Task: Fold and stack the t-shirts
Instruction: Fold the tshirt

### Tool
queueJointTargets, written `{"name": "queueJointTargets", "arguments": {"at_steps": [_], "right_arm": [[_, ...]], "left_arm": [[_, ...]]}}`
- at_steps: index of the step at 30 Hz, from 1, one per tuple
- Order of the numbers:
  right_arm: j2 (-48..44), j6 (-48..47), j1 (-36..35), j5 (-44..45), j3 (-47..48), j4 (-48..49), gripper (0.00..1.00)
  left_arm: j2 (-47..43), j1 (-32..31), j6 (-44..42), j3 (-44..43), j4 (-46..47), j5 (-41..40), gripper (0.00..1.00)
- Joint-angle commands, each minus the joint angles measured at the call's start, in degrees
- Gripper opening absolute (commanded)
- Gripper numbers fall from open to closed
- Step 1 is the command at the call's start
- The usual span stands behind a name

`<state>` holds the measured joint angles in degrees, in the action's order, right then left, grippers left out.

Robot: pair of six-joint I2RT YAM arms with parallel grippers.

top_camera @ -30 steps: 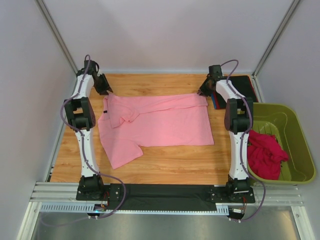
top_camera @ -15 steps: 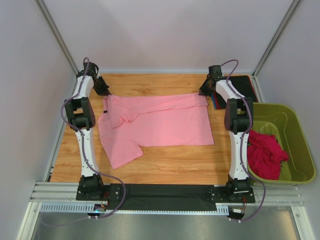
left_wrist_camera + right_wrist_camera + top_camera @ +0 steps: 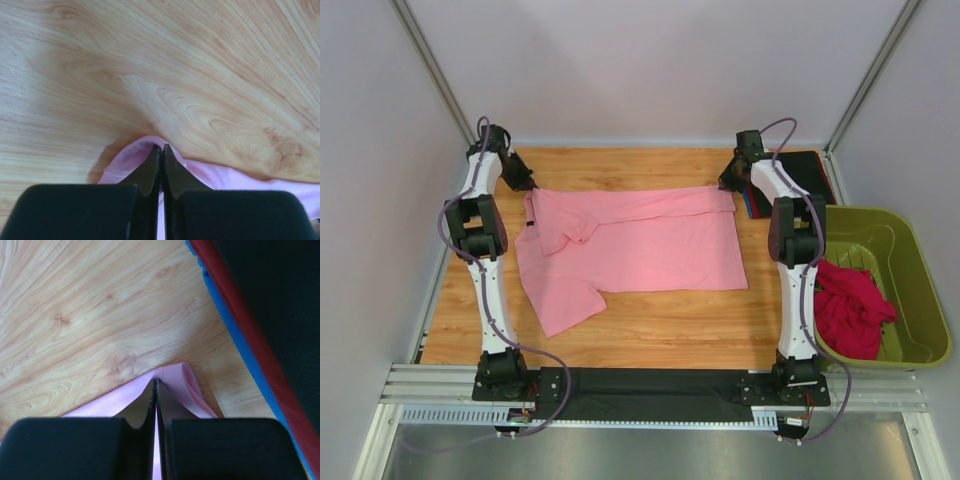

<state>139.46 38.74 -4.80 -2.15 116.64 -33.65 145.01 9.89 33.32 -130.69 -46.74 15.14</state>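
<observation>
I see the pink shirt (image 3: 630, 245) flat in the middle of the table (image 3: 670, 330), collar to the left. The left gripper (image 3: 161, 148) is clamped on its far left corner, the right gripper (image 3: 155, 382) on its far right corner, just beside the folded stack (image 3: 260, 310). I'd straighten the already folded far edge on the table, then open both grippers and let go, clear of the stack
</observation>
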Motion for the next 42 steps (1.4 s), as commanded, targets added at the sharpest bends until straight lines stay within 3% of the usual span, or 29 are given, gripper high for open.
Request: {"name": "queueJointTargets", "arguments": {"at_steps": [1,16,21,22,27,32,37,39,42], "right_arm": [[-0.41,-0.60,0.40,4.96,1.57,-0.63,0.00],[-1.12,2.56,1.02,7.52,0.87,1.30,0.00],[-1.21,2.39,0.93,2.95,0.52,4.89,0.00],[-1.03,2.13,0.93,-1.58,0.78,5.26,0.00],[-4.09,0.99,0.67,-4.17,1.13,4.39,0.16],[-7.79,-0.60,0.75,-3.47,2.63,-0.97,0.28],[-12.45,1.51,-0.91,-3.48,1.58,-9.05,0.34],[-15.35,1.78,-3.19,-3.38,-0.35,-11.26,0.35],[-19.82,1.43,-6.88,-2.68,-4.74,-13.88,0.36]], "left_arm": [[-0.17,0.83,1.04,-2.55,1.48,0.25,0.00],[-0.78,1.54,4.03,-2.20,1.56,-1.78,0.00],[-1.66,1.62,3.24,-1.76,2.80,0.24,0.16],[-2.79,1.54,3.07,-1.32,2.88,0.16,0.18],[-7.98,1.54,-0.70,-0.44,-1.15,-6.95,0.35],[-15.27,1.54,-3.88,0.87,-10.98,-18.63,0.38],[-26.50,0.57,-6.76,17.28,-9.79,-9.28,0.36],[-29.77,-2.23,-7.91,25.52,-7.06,-3.47,0.36],[-34.35,-8.90,-13.97,30.74,-5.29,2.69,0.35]]}}
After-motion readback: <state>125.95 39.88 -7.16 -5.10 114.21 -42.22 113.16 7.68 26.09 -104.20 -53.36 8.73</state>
